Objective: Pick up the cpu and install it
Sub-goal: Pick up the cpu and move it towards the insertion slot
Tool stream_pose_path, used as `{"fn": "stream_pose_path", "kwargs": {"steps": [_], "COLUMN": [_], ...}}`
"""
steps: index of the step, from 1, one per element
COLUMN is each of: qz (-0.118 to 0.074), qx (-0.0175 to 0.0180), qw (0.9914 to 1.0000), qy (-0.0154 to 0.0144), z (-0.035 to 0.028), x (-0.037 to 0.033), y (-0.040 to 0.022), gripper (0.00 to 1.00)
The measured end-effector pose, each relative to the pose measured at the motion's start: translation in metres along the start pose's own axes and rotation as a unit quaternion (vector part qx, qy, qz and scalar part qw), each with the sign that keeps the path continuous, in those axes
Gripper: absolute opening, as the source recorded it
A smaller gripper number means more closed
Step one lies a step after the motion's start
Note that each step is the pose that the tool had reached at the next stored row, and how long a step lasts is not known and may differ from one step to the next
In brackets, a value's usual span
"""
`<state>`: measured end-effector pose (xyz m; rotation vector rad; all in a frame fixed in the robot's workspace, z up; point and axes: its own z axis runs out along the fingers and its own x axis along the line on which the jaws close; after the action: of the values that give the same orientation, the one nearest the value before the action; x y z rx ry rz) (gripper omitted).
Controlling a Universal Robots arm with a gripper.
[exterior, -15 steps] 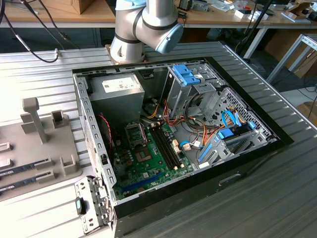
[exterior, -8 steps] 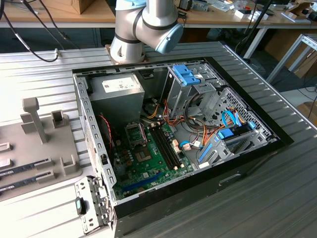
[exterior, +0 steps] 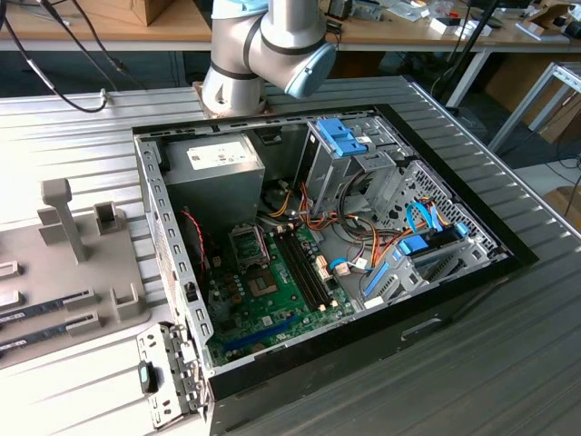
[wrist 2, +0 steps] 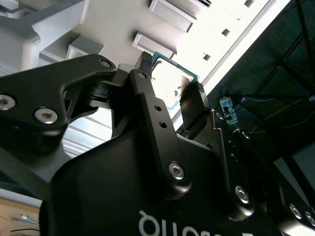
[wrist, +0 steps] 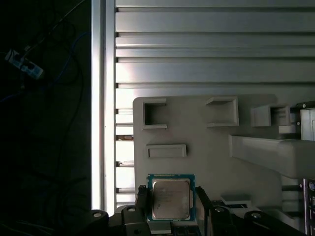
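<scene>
Gripper: my gripper (wrist: 171,209) is clamped on the cpu (wrist: 171,198); one black finger (wrist: 141,202) presses on each of two opposite edges; in the second wrist view the gripper (wrist 2: 171,76) has the chip pinched right at the fingertips (wrist 2: 146,64)

Cpu, look: a small flat square; a silver-grey metal top with rounded corners that is dull and faintly marked; a thin green rim showing all round the metal; in the second wrist view the cpu (wrist 2: 170,82) glares pale, with the green edge clearest along one side

Cpu, place: between my fingers, over the grey fixture (wrist: 197,157); I cannot tell whether it touches the fixture or hangs just clear of it

Fixture: pale grey moulded plate with raised rectangular pockets and a tall post; it lies on the ribbed metal worktop (wrist: 206,49); in the exterior view the fixture (exterior: 123,313) sits at the exterior view's left, with two long narrow memory sticks (exterior: 50,302) lying in it

Computer case: the open case (exterior: 156,227) lies on the worktop (exterior: 91,145) just beside the fixture, toward the exterior view's right; the green motherboard (exterior: 272,300) lies inside, with a metal-framed socket (exterior: 247,243) near its upper part

Arm: my arm (exterior: 263,45) stands behind the case at the top of the exterior view
</scene>
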<state>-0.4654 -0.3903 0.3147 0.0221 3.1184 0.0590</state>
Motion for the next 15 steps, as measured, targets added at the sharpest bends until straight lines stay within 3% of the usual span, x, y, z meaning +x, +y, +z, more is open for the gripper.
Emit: {"fn": "stream_pose_path", "kwargs": {"steps": [15], "qz": [0.0], "qx": [0.0], "qw": [1.0], "qy": [0.0], "z": [-0.0054], "x": [-0.0001], "y": [0.0002], "gripper": [0.47]}}
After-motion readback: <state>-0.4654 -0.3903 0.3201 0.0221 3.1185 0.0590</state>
